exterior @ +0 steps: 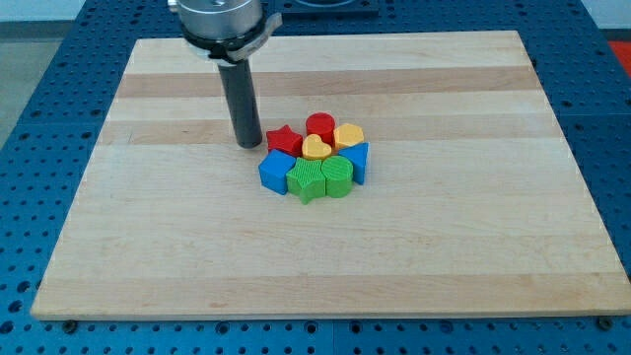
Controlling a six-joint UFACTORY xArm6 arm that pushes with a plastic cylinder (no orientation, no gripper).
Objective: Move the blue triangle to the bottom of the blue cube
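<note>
So the blocks were all jammed into one tight cluster a bit above the middle of the board point(493, 286). My tip point(248, 145) sat just off the cluster's upper-left corner, right beside the red star point(283, 139) but with a sliver of wood showing between them, so not touching as far as I could tell. It's a bare rod, no fingers to open or close, and it had hold of nothing.

The blue triangle point(359, 161) was on the cluster's right edge, pressed against the green block point(338, 177) on its left, with the yellow block point(348, 136) just above it. The blue cube point(276, 172) was clear across on the left edge, right below the red star and touching the green star point(308, 181). So the two blues were at opposite ends with the greens between them.

In the middle were a yellow heart point(315, 148) and a red cylinder point(319, 125) at the top.

Room-wise: loads of open wood on every side of the cluster. The triangle's right and lower faces were open, and the cube's left and bottom sides were open too. No block was anywhere near a board edge.
</note>
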